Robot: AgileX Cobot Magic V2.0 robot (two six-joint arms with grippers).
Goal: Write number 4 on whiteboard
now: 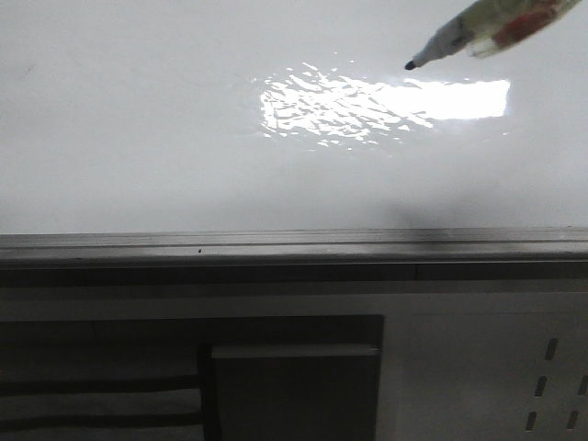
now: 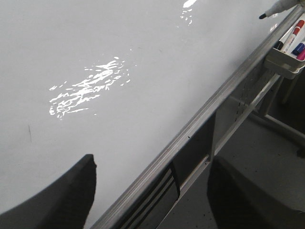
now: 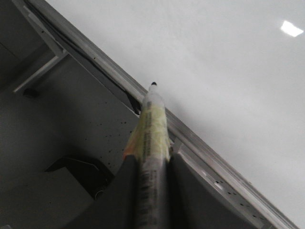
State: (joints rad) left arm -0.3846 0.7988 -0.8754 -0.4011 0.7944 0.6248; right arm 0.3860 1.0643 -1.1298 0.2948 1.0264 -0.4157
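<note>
The whiteboard [image 1: 184, 147] fills the upper front view, glossy white with a bright light reflection and a grey edge rail [image 1: 276, 243]. No number 4 shows on it; only a faint short dark mark lies at its far left. My right gripper [image 3: 152, 162] is shut on a marker [image 3: 152, 129] with a yellow-and-red label. The marker [image 1: 487, 26] enters the front view at the top right, its dark tip hovering just over the board. My left gripper [image 2: 152, 191] is open and empty, its dark fingers [image 2: 71, 195] straddling the board's edge rail [image 2: 200, 124].
A small white tray [image 2: 286, 64] holding several coloured markers hangs on the rail at the board's end. Below the rail are a grey perforated panel [image 1: 514, 377] and a dark frame opening [image 1: 294, 386]. Grey floor shows beyond the board's edge [image 3: 71, 119].
</note>
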